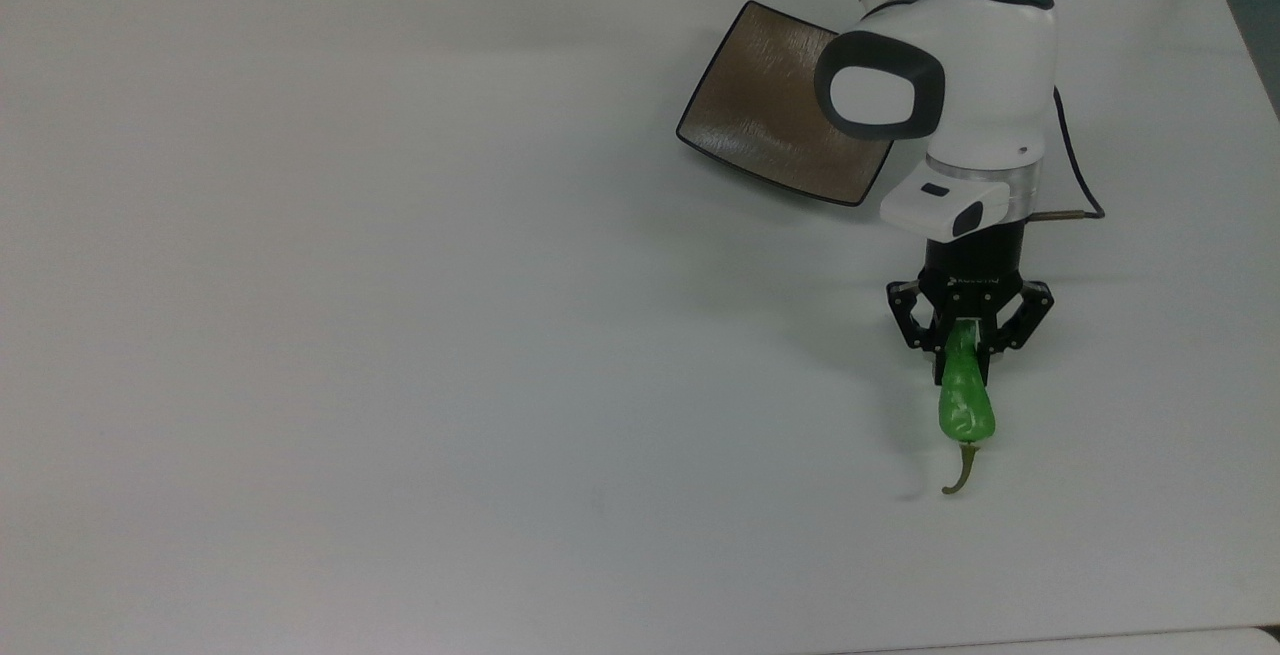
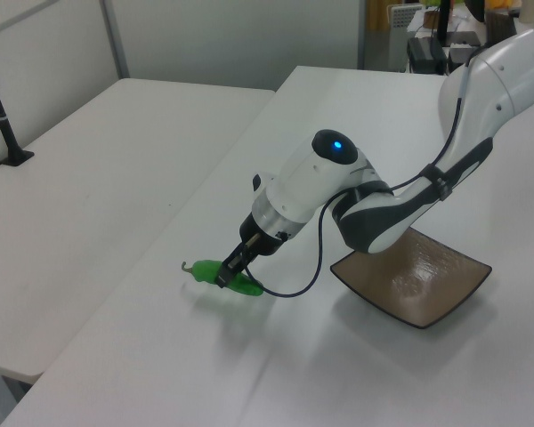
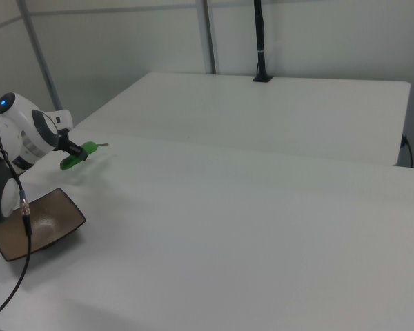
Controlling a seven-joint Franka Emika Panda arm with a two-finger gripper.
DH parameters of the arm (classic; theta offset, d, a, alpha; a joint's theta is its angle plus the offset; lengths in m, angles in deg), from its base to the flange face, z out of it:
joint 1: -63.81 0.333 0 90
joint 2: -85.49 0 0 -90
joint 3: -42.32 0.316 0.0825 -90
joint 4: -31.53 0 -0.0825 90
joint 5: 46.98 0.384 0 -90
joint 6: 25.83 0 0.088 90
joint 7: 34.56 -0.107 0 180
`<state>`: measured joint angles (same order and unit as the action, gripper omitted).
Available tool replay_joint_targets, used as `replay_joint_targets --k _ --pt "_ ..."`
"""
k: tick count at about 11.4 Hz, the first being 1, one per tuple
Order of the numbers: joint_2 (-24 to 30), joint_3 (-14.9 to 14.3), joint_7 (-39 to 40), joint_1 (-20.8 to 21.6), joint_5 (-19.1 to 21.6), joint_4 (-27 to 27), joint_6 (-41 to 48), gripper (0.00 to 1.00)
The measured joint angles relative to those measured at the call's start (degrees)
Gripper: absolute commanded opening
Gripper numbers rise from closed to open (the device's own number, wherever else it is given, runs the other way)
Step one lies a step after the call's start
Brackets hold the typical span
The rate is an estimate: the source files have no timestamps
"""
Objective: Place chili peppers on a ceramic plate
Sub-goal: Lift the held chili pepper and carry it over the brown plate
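Lab or office: plain white tables [image 2: 116, 178], partition walls [image 3: 124, 48], monitor pole [image 3: 259, 41]

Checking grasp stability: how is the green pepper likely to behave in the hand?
The chili pepper looks glossy, so probably slippery. The hand grips its middle, both ends overhanging, so it may pivot. It juts out unbent, so likely stiff.

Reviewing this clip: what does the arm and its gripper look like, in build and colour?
A glossy white arm with rounded shells, dark grey joint covers and a lit blue dot on top. A silver ring and a white box sit at the wrist above a black two-finger gripper with open linkage. A thin dark cable loops alongside.
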<state>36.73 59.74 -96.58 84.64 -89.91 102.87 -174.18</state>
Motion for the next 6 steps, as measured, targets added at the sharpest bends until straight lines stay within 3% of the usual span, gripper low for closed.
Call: replay_joint_targets --k 2,6 --pt "3.0 0.1 4.3 -0.5 4.1 3.7 1.5 0.24" --pt "10.3 0.2 8.8 -2.2 8.7 11.9 3.0 0.24"
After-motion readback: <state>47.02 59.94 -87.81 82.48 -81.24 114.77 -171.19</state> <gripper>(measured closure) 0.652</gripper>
